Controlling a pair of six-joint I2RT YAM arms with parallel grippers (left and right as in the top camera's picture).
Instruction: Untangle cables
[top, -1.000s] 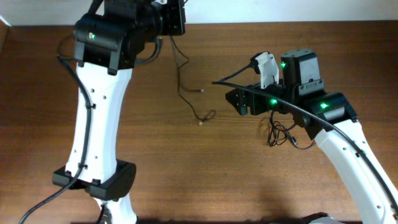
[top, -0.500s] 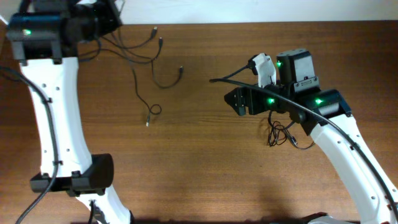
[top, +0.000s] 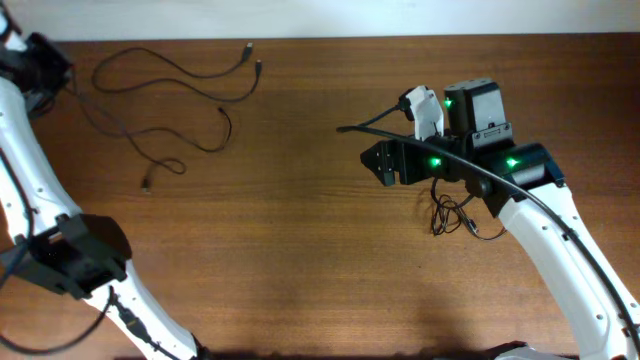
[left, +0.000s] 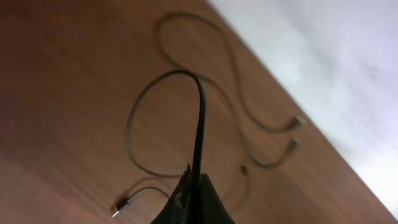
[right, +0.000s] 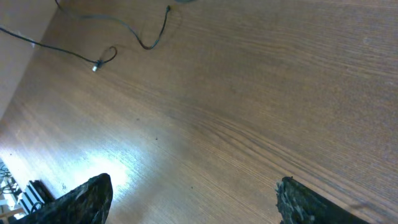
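The small knot (top: 450, 215) sits at about 4 o'clock beneath my right arm; the right gripper (right: 193, 186) hangs wide open, empty. The loose cables (top: 170, 95) sprawl at 10 o'clock (light, limp, I'd pinch mid-strand); my left gripper (left: 193, 182), reaching far out, clamps one strand.

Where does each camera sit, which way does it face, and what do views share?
Overhead: above the table, facing straight down; both arms show.
Left wrist: angled down at the loose cables; left jaws shut on one.
Right wrist: looking low across wood; right jaws open.
Shared: all three show the loose cables.
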